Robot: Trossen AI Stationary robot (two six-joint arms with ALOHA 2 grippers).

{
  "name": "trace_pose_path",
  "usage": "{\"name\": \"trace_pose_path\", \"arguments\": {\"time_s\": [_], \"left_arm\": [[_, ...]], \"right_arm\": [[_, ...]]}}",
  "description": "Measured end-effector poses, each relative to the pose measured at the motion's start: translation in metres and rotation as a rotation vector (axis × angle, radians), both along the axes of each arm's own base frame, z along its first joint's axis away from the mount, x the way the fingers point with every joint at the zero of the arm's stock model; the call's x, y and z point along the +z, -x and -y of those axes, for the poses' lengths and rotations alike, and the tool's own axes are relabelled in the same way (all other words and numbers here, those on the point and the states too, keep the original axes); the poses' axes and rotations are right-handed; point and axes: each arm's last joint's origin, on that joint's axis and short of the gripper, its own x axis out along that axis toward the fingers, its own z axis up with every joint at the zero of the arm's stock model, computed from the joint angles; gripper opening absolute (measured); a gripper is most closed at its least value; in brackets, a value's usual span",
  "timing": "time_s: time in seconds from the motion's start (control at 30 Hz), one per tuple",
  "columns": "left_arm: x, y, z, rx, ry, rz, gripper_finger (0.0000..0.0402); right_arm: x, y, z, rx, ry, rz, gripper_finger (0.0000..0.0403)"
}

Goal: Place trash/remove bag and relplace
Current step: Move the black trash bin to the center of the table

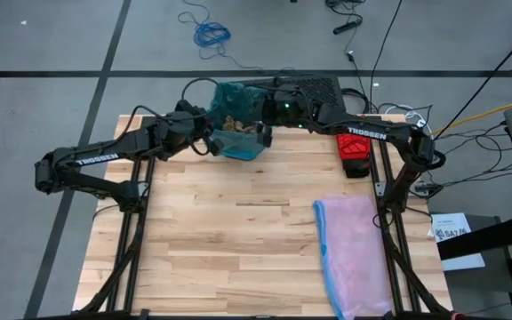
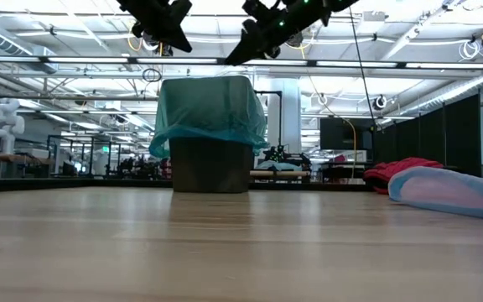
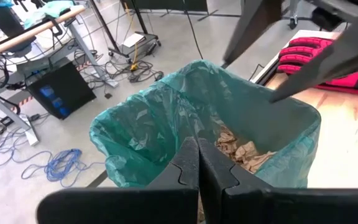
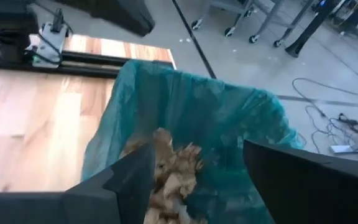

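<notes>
Right gripper [image 4: 191,180] fingers spread wide just over crinkly brown paper wads [image 4: 169,171], too clumped to count, in one thin shiny teal bag [image 4: 191,106], left gripper [image 3: 197,171] pinched shut, empty, above its rim.

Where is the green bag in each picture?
High view: the bag sits at the table's far edge, between both arms.
Low view: it drapes over the dark bin, left of centre.
Left wrist view: centre.
Right wrist view: centre.
Shared landmark: the brown paper wads inside.
</notes>
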Motion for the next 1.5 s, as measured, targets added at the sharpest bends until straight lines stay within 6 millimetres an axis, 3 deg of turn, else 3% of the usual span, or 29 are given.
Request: {"name": "trace_pose_path", "arguments": {"time_s": [0.23, 0.7, 1.1, 1.5], "left_arm": [[0.000, 0.000, 0.000, 0.000, 0.001, 0.002, 0.0000], [0.000, 0.000, 0.000, 0.002, 0.004, 0.006, 0.0000], [0.000, 0.000, 0.000, 0.002, 0.004, 0.006, 0.0000], [0.000, 0.000, 0.000, 0.002, 0.004, 0.007, 0.0000]], "right_arm": [[-0.008, 0.007, -0.016, 0.200, -0.032, -0.153, 0.0238], [-0.019, 0.004, -0.018, 0.208, -0.055, -0.205, 0.0235], [-0.021, 0.003, -0.018, 0.200, -0.075, -0.213, 0.0159], [-0.045, -0.004, -0.018, 0.218, -0.110, -0.321, 0.0105]]}}
